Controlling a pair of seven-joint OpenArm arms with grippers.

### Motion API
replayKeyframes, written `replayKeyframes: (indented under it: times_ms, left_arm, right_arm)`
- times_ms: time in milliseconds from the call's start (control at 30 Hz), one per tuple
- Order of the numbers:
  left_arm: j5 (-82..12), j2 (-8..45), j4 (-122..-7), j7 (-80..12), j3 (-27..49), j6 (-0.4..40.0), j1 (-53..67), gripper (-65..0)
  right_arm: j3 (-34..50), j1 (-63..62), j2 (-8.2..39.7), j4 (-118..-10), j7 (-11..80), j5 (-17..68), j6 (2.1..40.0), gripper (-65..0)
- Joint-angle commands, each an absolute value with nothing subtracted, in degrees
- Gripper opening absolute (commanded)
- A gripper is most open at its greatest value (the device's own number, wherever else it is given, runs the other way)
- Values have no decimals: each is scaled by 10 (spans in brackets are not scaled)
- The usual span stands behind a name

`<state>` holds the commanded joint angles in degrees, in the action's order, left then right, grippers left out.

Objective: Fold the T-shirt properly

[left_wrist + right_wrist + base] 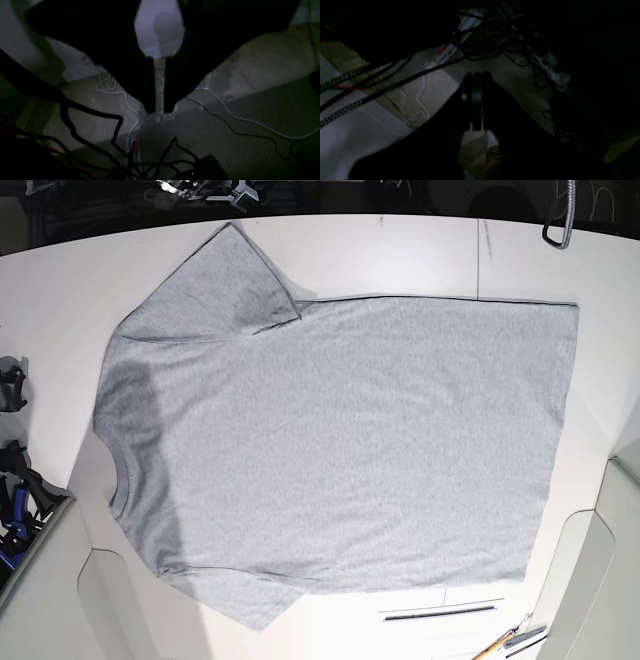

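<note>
The T-shirt (340, 440) lies spread flat on the white table (420, 255), plain grey side up. Its neck points left and its hem right, with one sleeve at the top left and one at the bottom left. Neither gripper shows in the base view. My left gripper (159, 111) hangs in dim light over a carpeted floor, its dark fingers parallel with only a thin slit between them and nothing held. My right gripper (477, 75) hangs over the same floor, its fingers pressed together and empty. Both are well away from the shirt.
Black and white cables (225, 107) trail across the floor under both wrists, with a power strip (552, 67) and a black box (202, 167). On the table, pens (510, 642) lie at the near edge and dark fixtures (12, 385) stand at the left edge.
</note>
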<state>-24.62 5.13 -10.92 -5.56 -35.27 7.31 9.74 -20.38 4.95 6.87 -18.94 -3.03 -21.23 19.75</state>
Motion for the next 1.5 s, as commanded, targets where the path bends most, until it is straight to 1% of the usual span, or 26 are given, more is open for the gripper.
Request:
replayKeyframes:
  times_ms: [167, 333, 433, 533, 667, 767, 833, 900, 967, 1100, 1500]
  left_arm:
    - [-252, 68, -111, -49, -353, 73, 102, -578]
    - [-277, 80, -131, -45, -347, 73, 124, -578]
    - [-277, 88, -153, -39, -326, 73, 145, -578]
    - [-277, 100, -179, -38, -283, 73, 168, -578]
    - [-277, 119, -223, -39, -211, 73, 209, -578]
    - [-277, 128, -259, -39, -164, 74, 248, -579]
    - [-277, 133, -287, -39, -140, 74, 276, -579]
    - [-281, 137, -318, -39, -121, 78, 303, -578]
    - [-294, 144, -350, -39, -106, 82, 329, -578]
    - [-310, 154, -417, -48, -79, 82, 384, -578]
    - [-326, 156, -650, -70, 24, 82, 559, -578]
  right_arm:
    - [-204, 60, 78, -199, -30, -203, 197, -650]
    - [-204, 84, 90, -239, -30, -203, 197, -650]
    - [-204, 101, 99, -263, -30, -203, 197, -650]
    - [-204, 117, 107, -282, -30, -203, 200, -650]
    - [-204, 142, 121, -307, -30, -190, 220, -650]
    - [-204, 162, 134, -329, -30, -157, 247, -650]
    - [-204, 176, 145, -348, -30, -132, 272, -650]
    - [-204, 192, 156, -374, -30, -107, 298, -650]
    - [-204, 214, 170, -405, -30, -77, 309, -650]
    - [-204, 264, 200, -480, -30, -37, 309, -650]
    - [-204, 422, 291, -740, -30, -34, 309, -650]
